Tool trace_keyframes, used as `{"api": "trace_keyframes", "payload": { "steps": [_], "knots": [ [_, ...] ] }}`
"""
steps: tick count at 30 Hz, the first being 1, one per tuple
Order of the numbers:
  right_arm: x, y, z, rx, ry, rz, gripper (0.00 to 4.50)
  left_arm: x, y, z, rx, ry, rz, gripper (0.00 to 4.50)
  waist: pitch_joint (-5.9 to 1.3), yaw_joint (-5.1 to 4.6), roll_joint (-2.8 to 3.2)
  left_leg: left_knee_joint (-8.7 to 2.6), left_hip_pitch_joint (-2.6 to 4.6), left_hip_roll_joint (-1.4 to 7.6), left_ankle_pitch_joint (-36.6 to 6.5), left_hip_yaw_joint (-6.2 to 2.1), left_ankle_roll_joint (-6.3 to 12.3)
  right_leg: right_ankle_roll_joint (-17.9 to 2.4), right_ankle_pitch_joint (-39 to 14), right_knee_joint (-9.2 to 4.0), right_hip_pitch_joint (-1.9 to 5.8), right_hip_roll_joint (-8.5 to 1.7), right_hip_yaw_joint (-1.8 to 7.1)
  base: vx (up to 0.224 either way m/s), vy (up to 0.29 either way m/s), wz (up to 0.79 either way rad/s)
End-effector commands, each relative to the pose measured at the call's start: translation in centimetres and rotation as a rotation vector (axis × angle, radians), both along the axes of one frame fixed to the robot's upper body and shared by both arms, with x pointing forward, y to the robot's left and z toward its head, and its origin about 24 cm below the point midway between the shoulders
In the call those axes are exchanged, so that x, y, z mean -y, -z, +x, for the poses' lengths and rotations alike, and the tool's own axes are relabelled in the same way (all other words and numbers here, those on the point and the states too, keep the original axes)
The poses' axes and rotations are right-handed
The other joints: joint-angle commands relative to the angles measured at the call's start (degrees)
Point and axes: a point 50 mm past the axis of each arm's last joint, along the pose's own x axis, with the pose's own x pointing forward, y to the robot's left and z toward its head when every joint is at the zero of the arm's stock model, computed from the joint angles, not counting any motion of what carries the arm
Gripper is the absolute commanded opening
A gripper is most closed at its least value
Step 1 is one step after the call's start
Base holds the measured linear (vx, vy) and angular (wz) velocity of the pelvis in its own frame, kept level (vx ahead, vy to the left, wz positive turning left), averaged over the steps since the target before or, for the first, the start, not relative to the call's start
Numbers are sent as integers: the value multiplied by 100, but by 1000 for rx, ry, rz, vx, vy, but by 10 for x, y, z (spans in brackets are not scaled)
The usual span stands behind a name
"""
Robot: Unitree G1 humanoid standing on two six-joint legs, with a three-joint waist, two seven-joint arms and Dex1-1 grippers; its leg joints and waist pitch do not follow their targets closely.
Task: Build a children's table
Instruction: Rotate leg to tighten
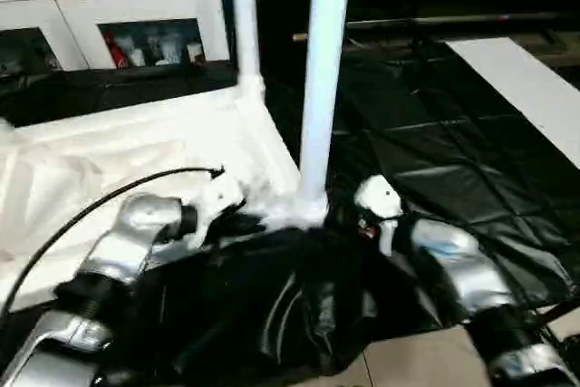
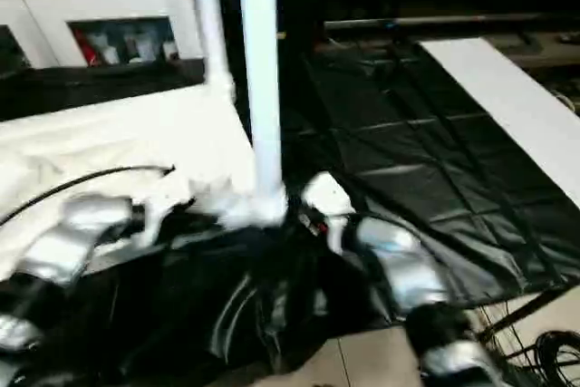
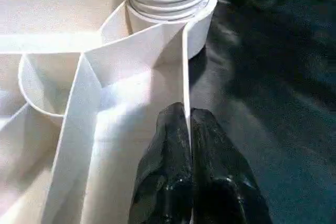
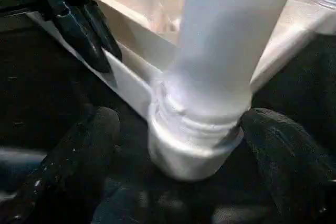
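A leg (image 1: 322, 79) stands in the tabletop's (image 1: 136, 147) near corner socket (image 4: 191, 153). Left gripper (image 3: 188, 129) pinches the tabletop's rim; right gripper (image 4: 178, 145) gapes around that socket.

The children's table (image 1: 136, 147) lies upside down at the left of the head view, its white ribbed underside facing up. Two white legs stand upright in its corner sockets: the near leg (image 1: 322, 79) at centre frame, its ribbed end seated, and the far leg (image 1: 243, 15) behind it at upper centre.
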Motion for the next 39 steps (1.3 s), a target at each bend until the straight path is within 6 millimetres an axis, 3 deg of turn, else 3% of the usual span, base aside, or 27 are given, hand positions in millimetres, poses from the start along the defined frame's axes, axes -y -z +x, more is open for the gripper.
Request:
{"api": "trace_keyframes", "payload": {
  "steps": [1, 5, 9, 12, 17, 25, 34, 39],
  "knots": [
    [-11, -6, -2, -7, -91, 15, 406, 11, -1, -9, -46, 116, -27, 0, -336, 43, 7, -344, 71, 368, -1002, -115, 573, -1613, -661, -243, 301, -344, 261, 0, 0, 0],
    [-12, -6, -2, -12, -129, -8, 406, 9, -1, -16, -83, 169, -24, 0, -319, 84, 11, -376, 110, 375, -1319, -116, 323, -1477, -1185, -294, 272, -351, 281, 0, 0, 0],
    [-13, -5, -2, -13, -159, -32, 406, 8, -3, -18, -93, 185, -29, 0, -313, 111, 13, -392, 122, 367, -1390, -122, 188, -1389, -1278, -299, 261, -345, 295, 0, 0, 0],
    [-14, -4, -1, -13, -168, -44, 406, 8, -4, -17, -87, 181, -26, 0, -324, 109, 12, -385, 110, 355, -1342, -128, 178, -1377, -1193, -286, 279, -349, 294, 0, 0, 0],
    [-14, -6, 0, -16, -179, -38, 370, 8, -5, -16, -86, 178, -19, 0, -341, 116, 2, -360, 92, 348, -1135, -124, 266, -1420, -956, -258, 300, -348, 286, 0, 0, 0],
    [-11, -5, 0, -24, -193, -51, 285, 7, -4, -15, -83, 170, -14, 0, -337, 117, -3, -350, 90, 348, -1196, -129, 263, -1401, -1134, -267, 295, -352, 287, 0, 0, 0],
    [-11, -3, 2, -36, -173, -36, 267, 8, -3, -14, -82, 163, -10, 0, -333, 111, -10, -347, 90, 347, -1253, -135, 242, -1363, -1257, -274, 288, -353, 287, 0, 0, 0],
    [-16, 4, 11, -67, 0, 29, 266, 9, 2, -3, -32, 35, 17, 0, -310, 85, -24, -359, 86, 335, -1435, -148, 164, -1287, -1626, -312, 279, -358, 293, 0, 0, 0]
  ]
}}
